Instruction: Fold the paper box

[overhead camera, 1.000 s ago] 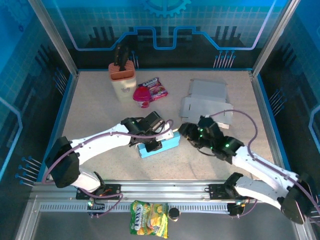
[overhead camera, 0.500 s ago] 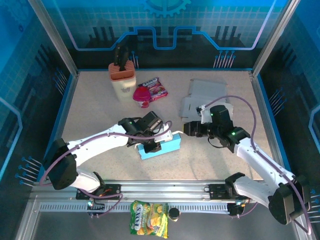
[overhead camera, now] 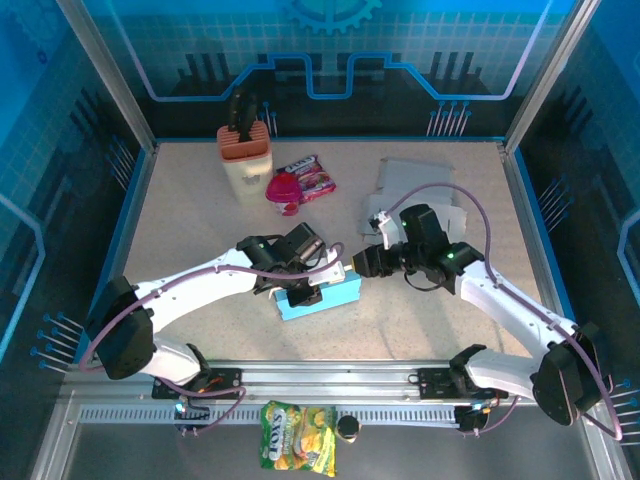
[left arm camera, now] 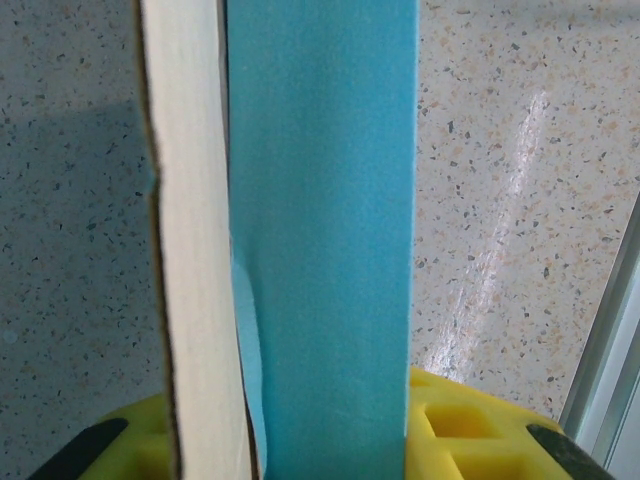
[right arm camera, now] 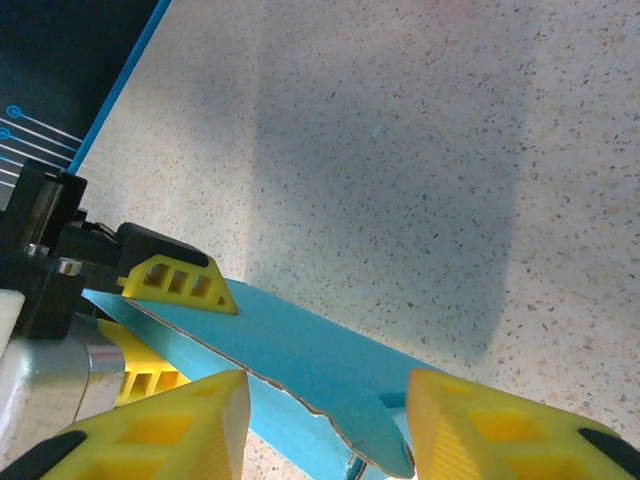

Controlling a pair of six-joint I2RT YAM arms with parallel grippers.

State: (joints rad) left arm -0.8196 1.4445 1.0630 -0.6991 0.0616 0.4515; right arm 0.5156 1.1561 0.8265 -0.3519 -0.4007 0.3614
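A: Top external: left gripper [overhead camera: 303, 283] is pinching the box [overhead camera: 322, 294] mid-bench [overhead camera: 200, 210], jaws closed down on one wall. Left wrist is confirming it: the wall is sitting between the yellow fingers [left arm camera: 440, 455].

B: Right side?

A: Right gripper [overhead camera: 366, 262] is hovering at the box's right end. Jaws are standing part open, straddling a blue flap [right arm camera: 300, 355], gripping nothing.

B: Step?

A: Looks like flap folding, box partly formed. Next move is probably calling for lining up on the flap edge, closing on it, and tucking it inward while left is bracing.
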